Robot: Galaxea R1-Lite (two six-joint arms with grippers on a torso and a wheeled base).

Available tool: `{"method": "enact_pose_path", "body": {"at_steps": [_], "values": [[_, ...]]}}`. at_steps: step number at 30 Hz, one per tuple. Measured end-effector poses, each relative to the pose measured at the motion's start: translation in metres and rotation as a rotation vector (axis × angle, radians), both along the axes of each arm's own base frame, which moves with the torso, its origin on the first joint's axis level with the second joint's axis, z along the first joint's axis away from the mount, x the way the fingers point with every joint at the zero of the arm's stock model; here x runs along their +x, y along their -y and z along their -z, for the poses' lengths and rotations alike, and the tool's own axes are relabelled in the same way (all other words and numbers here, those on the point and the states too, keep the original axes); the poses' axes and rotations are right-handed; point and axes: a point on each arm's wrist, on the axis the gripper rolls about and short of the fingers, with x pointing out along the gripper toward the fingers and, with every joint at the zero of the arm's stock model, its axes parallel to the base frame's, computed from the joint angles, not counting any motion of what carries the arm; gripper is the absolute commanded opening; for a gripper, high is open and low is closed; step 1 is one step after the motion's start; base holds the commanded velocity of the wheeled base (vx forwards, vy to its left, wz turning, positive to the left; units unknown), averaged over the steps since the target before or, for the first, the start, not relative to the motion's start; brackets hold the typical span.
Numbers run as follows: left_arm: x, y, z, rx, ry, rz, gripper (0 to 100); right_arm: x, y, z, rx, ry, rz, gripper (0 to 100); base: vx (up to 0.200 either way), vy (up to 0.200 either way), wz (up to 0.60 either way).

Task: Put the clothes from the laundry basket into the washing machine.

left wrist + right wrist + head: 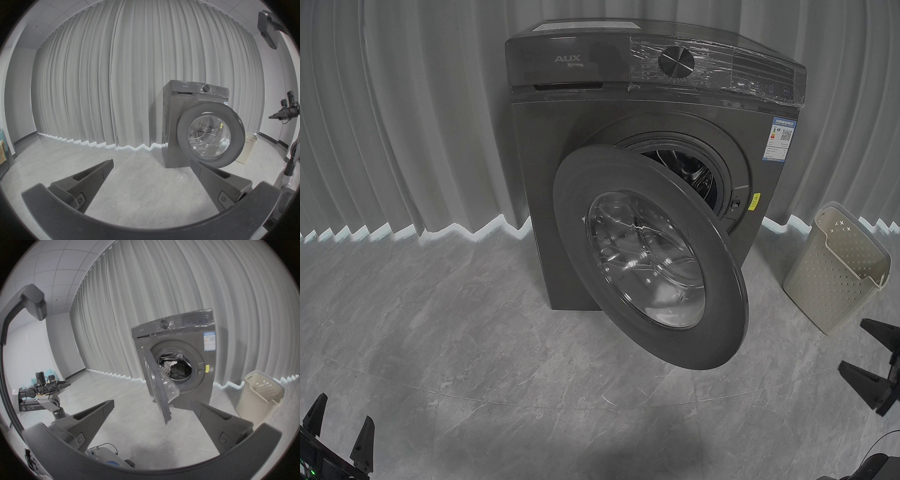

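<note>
A dark grey washing machine [650, 94] stands against the curtain with its round door [650, 256] swung open. Dark clothes [178, 369] lie inside the drum. A beige perforated laundry basket [840, 269] stands on the floor to the machine's right; I see no clothes in it. My left gripper [337, 425] hangs open low at the left, well short of the machine, with nothing between its fingers. My right gripper [872, 359] is open too, near the basket's front, holding nothing.
Pale pleated curtains [394, 112] cover the wall behind the machine. Grey tiled floor [475, 350] spreads wide in front. The open door juts out over the floor toward me.
</note>
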Motion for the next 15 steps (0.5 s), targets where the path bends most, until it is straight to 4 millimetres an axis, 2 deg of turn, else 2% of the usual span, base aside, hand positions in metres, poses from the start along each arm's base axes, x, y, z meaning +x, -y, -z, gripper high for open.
{"method": "enact_pose_path", "body": {"at_steps": [6,11,15], "values": [[-0.002,0.0,0.001,0.003,0.012,-0.029,100,0.052,-0.02,-0.002,-0.014,-0.06,-0.083,100,0.0,0.0,0.0],[-0.003,0.003,0.003,-0.028,0.017,0.06,100,0.091,-0.038,0.008,-0.034,-0.131,-0.131,100,0.0,0.0,0.0],[-0.004,0.002,0.004,-0.046,0.026,0.032,100,0.113,-0.049,0.02,-0.055,-0.195,-0.137,100,0.0,0.0,0.0]]}}
